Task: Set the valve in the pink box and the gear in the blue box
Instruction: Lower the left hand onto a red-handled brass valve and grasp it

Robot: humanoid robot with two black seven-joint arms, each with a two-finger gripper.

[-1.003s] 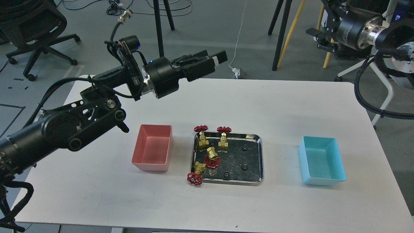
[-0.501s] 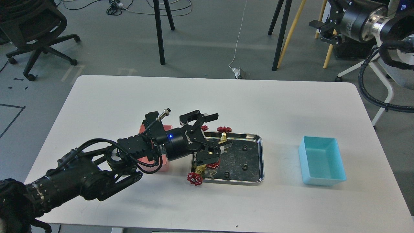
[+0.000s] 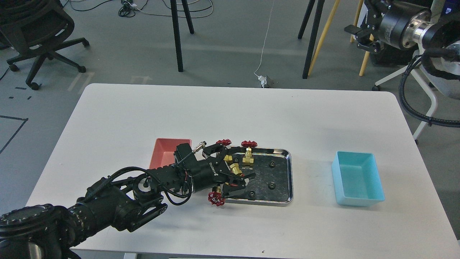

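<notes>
Brass-bodied valve (image 3: 235, 168) lies in the steel tray (image 3: 280, 180), straddled by the left end effector (image 3: 241, 162), spread wide. Closing squarely on the body, clear of neighbouring valves, seems best before carrying it left to the pink box (image 3: 166, 154).

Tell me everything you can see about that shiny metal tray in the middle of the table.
The tray is a shallow rectangle of mirror-bright steel with rounded corners and a low raised rim. It lies flat on the white table, between the pink box and the blue box. Inside are brass valves with red handwheels and small black gears. The left claw hangs open over its left side.
</notes>
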